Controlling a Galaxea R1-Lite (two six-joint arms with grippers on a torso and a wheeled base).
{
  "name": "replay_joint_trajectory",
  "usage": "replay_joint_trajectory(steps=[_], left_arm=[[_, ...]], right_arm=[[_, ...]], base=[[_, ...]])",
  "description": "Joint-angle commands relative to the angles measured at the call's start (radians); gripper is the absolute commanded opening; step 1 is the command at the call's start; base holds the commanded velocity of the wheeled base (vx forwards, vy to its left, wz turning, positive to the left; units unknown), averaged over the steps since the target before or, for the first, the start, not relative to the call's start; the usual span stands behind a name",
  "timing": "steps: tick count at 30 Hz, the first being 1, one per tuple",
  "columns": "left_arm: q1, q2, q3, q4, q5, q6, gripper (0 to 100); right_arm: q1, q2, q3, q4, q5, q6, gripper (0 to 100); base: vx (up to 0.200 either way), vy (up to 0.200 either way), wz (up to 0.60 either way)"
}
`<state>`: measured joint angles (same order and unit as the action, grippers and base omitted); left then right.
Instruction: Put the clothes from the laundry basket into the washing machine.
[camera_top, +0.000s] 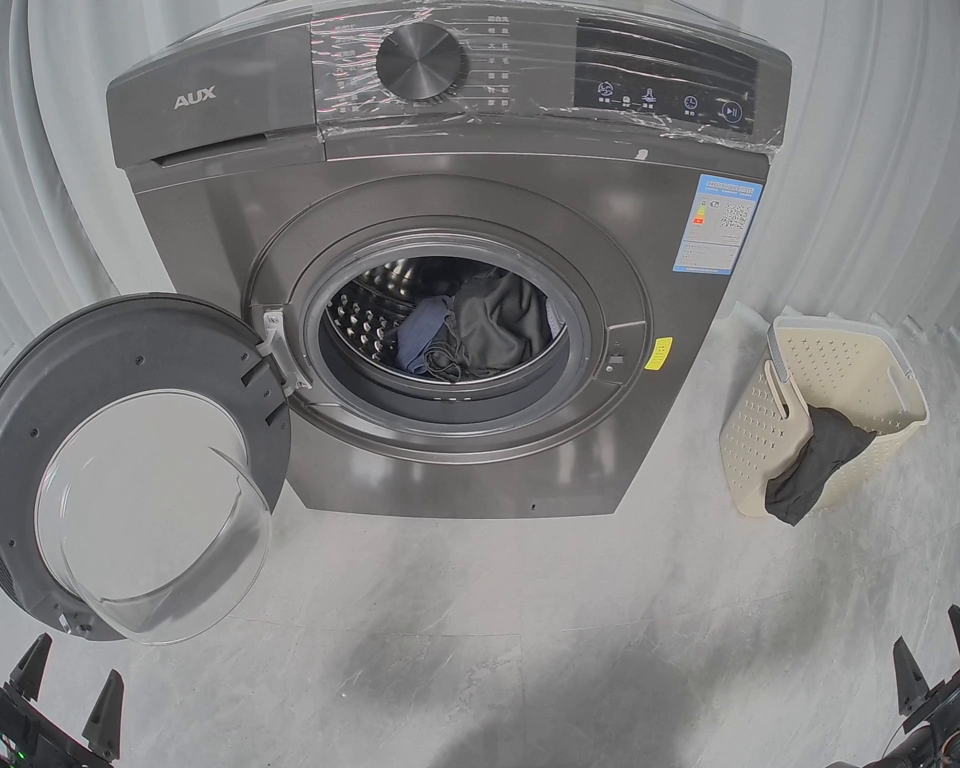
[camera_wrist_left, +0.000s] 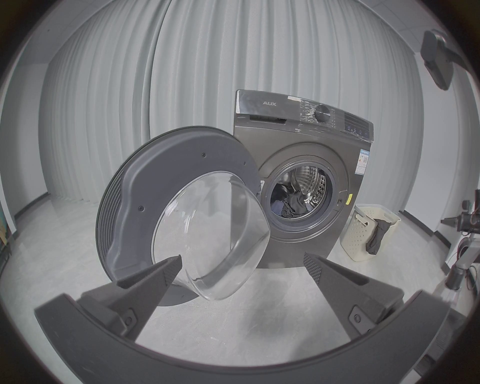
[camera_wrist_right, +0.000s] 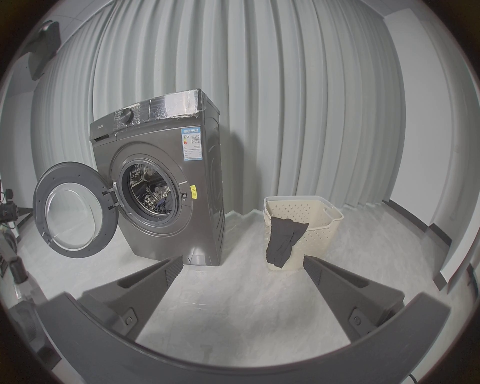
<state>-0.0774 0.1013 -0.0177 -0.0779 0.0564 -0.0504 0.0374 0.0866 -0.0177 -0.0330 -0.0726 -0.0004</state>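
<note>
Dark garment (camera_top: 815, 465) hangs over the cream basket (camera_top: 757, 432).

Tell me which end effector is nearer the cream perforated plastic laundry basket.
Right. The right end effector is on the side of the basket; the left end effector is opposite, near the round grey door.

Perforated plastic laundry basket (camera_top: 750, 440), glossy metal washing machine (camera_top: 200, 230).

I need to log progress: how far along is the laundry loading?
Done: the door is open and dark clothes lie in the washing machine drum. In hand: nothing; the left tool and right tool are open and empty. Left: one dark garment drapes over the laundry basket rim.
</note>
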Motion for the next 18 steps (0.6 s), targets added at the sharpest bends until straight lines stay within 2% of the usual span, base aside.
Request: replay_joint_trajectory(steps=[1,4,5,8,13,15,18], left_arm=[[0.082,-0.101,0.018,0.01,-0.161,0.044,100],[0.081,-0.101,0.018,0.013,-0.161,0.044,100],[0.081,-0.101,0.018,0.027,-0.135,0.063,100],[0.082,-0.101,0.015,0.101,-0.055,0.063,100],[0.082,-0.101,0.018,0.079,-0.072,0.07,100],[0.081,-0.101,0.018,0.079,-0.07,0.058,100],[0.081,-0.101,0.018,0.079,-0.07,0.057,100]], right_arm=[[-0.044,-0.076,0.007,0.042,0.065,-0.026,100],[-0.042,-0.077,0.012,0.044,0.063,-0.01,100],[-0.042,-0.079,0.012,0.041,0.059,0.002,100],[-0.042,-0.077,0.012,0.041,0.059,0.0,100],[-0.042,-0.077,0.013,0.038,0.065,-0.001,100],[-0.042,-0.077,0.016,0.035,0.066,-0.001,100],[-0.045,-0.077,0.018,0.031,0.066,0.0,100]], base=[[0.0,0.0,0.0],[0.0,0.0,0.0],[0.0,0.0,0.0],[0.0,0.0,0.0],[0.0,0.0,0.0],[0.0,-0.2,0.0],[0.0,-0.2,0.0]])
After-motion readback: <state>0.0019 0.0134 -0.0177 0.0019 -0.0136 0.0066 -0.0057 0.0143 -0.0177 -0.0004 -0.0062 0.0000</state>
